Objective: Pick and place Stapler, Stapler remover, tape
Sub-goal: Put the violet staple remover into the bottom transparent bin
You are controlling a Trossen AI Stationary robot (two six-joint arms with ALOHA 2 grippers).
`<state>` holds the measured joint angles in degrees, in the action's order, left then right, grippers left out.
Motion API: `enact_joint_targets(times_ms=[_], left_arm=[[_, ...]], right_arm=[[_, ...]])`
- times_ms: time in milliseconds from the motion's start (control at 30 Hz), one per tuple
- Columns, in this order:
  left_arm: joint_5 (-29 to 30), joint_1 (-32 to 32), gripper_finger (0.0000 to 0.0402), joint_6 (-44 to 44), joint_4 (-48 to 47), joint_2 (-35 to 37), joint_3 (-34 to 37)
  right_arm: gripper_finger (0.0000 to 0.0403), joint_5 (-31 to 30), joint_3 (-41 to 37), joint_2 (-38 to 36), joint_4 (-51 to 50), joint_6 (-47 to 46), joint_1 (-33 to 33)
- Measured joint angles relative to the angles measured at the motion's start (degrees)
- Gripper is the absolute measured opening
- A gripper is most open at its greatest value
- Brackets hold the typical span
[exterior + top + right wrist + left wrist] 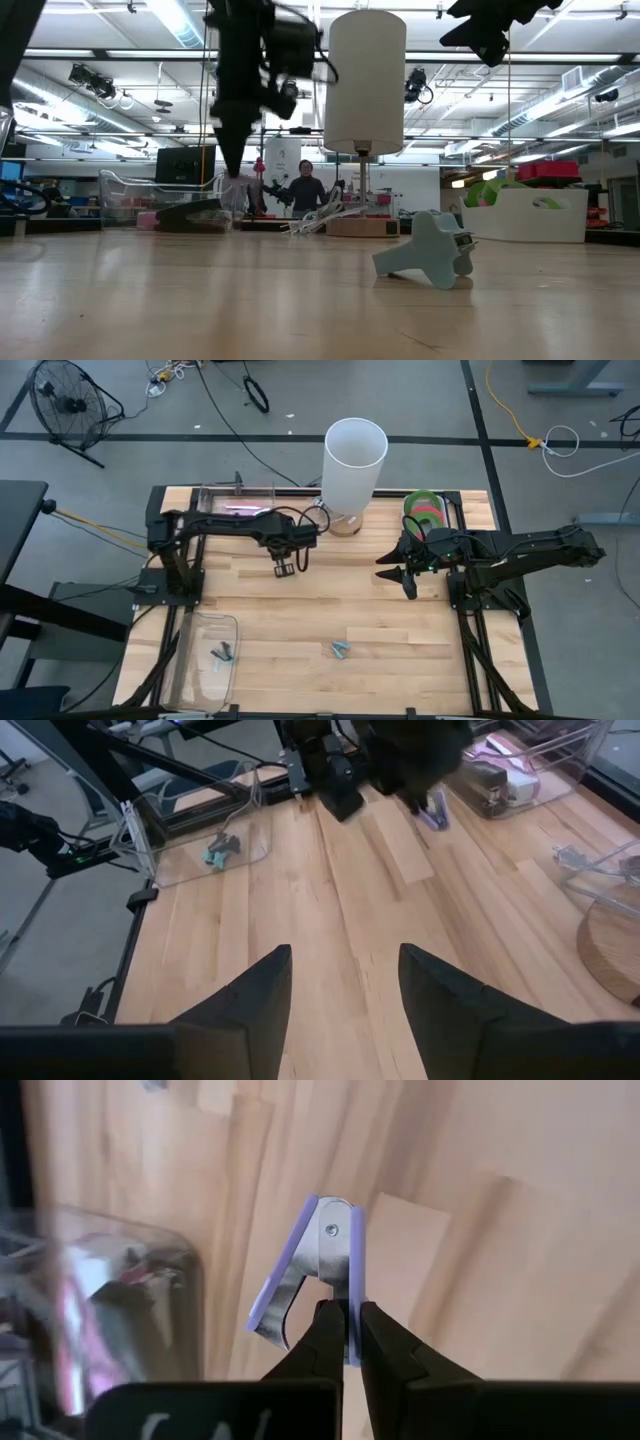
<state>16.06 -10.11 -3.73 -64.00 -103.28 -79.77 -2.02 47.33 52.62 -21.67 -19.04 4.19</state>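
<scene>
Wooden counter (300, 610) filling mid-frame, left tool (342, 1342) closed on a purple staple remover (312, 1270) above centre, right tool (345, 982) half open, empty, at right, tape rings (427, 510) in upper-right bin.

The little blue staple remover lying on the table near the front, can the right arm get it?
Probably yes. The right gripper is open and empty, and bare table lies between it and the staple remover.
</scene>
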Motion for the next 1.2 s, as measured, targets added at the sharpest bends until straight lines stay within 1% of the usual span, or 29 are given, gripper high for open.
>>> enact_joint_targets(times_ms=[267, 400, 567, 700, 833, 933, 1067, 1133, 1200], left_arm=[[0.31, 4.33, 0.0013, -0.14, -5.42, 8.92, -5.40], [0.54, 6.50, 0.0013, 0.30, -6.70, 12.78, -7.89], [0.03, 9.09, 0.0013, 1.60, -7.50, 16.72, -9.43], [-1.53, 11.77, 0.0013, 2.26, -8.94, 19.33, -9.46], [-4.80, 16.59, 0.0013, 5.70, -9.92, 21.48, -9.38], [-6.50, 21.02, 0.0013, 5.82, -9.51, 22.68, -9.48], [-7.32, 27.36, 0.0013, 4.18, -10.27, 23.45, -9.48], [-7.40, 30.74, 0.0013, 1.96, -11.47, 23.54, -9.38], [-8.68, 33.41, 0.0013, -0.09, -11.36, 23.66, -9.45]], right_arm=[[0.0185, -0.07, 0.00, 0.00, 0.11, 0.01, 0.00], [0.0185, -0.06, 0.01, 0.00, 0.18, 0.01, 0.00], [0.0185, -0.07, 0.00, 0.00, 0.22, 0.01, 0.00], [0.0185, -0.07, 0.02, 0.00, 0.22, 0.01, 0.00], [0.0185, -0.08, 0.02, 0.00, 0.61, 0.03, 0.00], [0.0185, -0.09, 0.02, 0.00, 1.12, 0.03, 0.00], [0.0185, -0.09, 0.02, 0.00, 1.68, 0.03, 0.00], [0.0185, -0.09, 0.02, 0.00, 2.29, 0.03, 0.00], [0.0185, -0.09, 0.02, 0.00, 2.28, 0.03, 0.00]])
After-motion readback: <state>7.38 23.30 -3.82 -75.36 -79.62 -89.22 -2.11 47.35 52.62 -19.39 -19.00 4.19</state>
